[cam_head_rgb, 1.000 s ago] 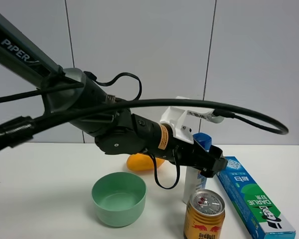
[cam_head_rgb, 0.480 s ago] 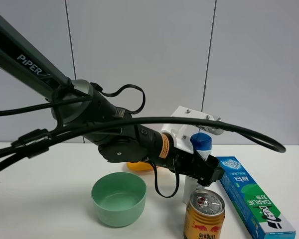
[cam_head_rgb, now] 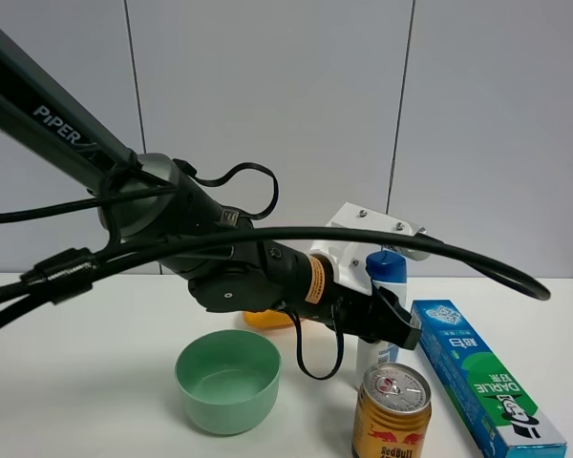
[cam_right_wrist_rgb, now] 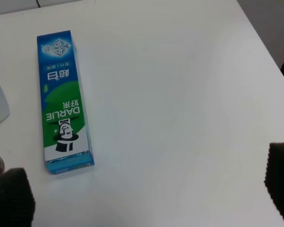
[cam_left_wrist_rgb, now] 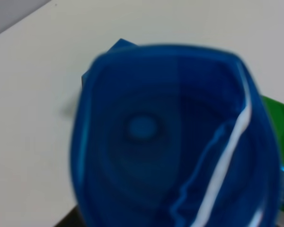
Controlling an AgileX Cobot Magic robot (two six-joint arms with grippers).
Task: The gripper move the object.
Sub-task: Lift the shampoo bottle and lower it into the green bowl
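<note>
White tabletop (cam_head_rgb: 95, 382), grey wall (cam_head_rgb: 267, 95); left end effector (cam_head_rgb: 392, 324) at bottle (cam_head_rgb: 386, 270), closed, right end effector (cam_right_wrist_rgb: 146, 187) apart

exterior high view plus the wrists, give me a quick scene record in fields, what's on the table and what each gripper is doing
surface: white table
object: white bottle, blue cap, upright
left gripper: at the bottle's body, below the cap; closed
right gripper: open, holding nothing
in front of bottle: gold can
right of bottle: toothpaste box, lying flat
left of bottle: green bowl
behind the arm: orange item, mostly hidden
</note>
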